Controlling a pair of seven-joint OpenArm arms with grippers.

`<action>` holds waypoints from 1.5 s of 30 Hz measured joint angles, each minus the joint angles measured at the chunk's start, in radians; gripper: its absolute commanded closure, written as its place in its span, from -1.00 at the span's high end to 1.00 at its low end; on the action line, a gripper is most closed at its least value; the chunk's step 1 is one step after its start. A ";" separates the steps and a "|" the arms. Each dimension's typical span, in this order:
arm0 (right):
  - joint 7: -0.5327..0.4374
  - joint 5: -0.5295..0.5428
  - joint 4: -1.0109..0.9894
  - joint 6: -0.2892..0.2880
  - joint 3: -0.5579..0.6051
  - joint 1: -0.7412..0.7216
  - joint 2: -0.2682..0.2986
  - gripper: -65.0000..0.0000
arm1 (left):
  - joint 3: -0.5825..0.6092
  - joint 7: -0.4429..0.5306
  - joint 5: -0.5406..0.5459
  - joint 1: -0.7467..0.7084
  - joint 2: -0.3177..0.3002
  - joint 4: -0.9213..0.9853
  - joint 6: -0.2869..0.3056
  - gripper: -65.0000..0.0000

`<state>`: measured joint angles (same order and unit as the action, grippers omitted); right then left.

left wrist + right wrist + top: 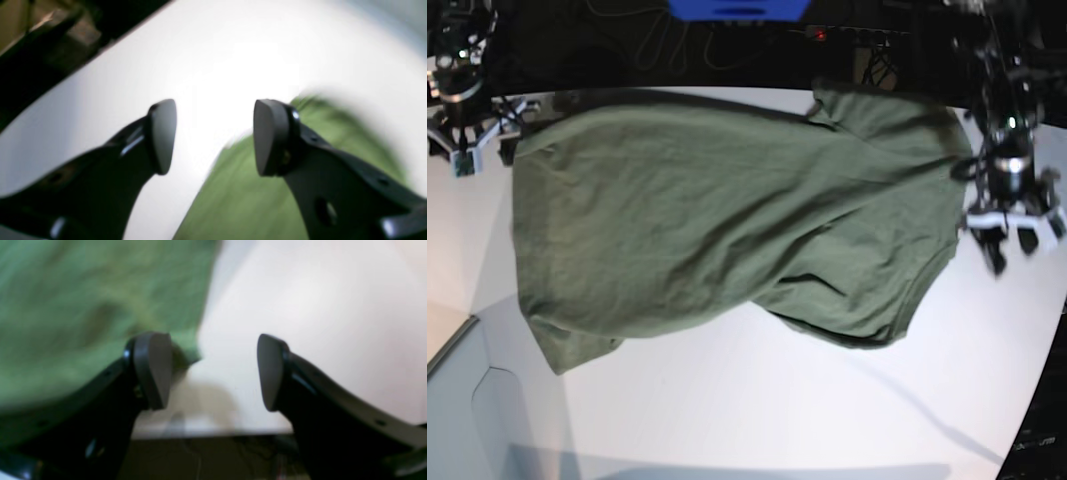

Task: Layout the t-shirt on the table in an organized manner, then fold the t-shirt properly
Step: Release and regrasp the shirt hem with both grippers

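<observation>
The olive-green t-shirt (727, 220) lies spread across the white table (777, 400), wrinkled, with a fold along its lower right part. My left gripper (1012, 252) hovers open at the shirt's right edge. In the left wrist view its fingers (213, 136) stand apart and empty over bare table (217, 66), with the shirt (240, 193) below and to the right. My right gripper (482, 155) is open at the shirt's upper left corner. In the right wrist view (213, 371) it is empty, with the shirt's edge (83, 300) at its left finger and table (317, 323) to the right.
A blue object (737, 8) and cables sit in the dark area behind the table. The table edge (217, 433) runs just below my right gripper. Dark equipment (50, 40) lies beyond the table edge in the left wrist view. A pale panel (457, 400) sits at the lower left.
</observation>
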<state>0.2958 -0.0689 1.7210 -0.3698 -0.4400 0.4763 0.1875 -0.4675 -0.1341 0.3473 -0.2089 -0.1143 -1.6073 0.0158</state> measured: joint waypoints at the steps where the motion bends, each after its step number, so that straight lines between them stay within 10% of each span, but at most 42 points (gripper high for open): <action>1: 0.003 0.000 0.000 0.000 0.003 -0.031 0.000 0.24 | 0.001 0.007 -0.002 0.055 0.000 0.023 0.001 0.10; 20: 0.253 -0.002 -0.094 -0.001 0.089 -0.351 0.004 0.24 | 0.296 0.003 -0.212 0.791 -0.027 1.157 -0.015 0.10; 45: 0.244 -0.002 -0.189 -0.001 0.129 -0.401 0.007 0.25 | 0.299 0.034 -0.222 0.760 0.001 1.215 -0.012 0.07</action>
<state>0.5396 -0.0704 1.5322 -0.3706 -0.3115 0.0753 0.1947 -0.1680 -0.0998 0.1253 0.5514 -0.1135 -0.3927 0.0036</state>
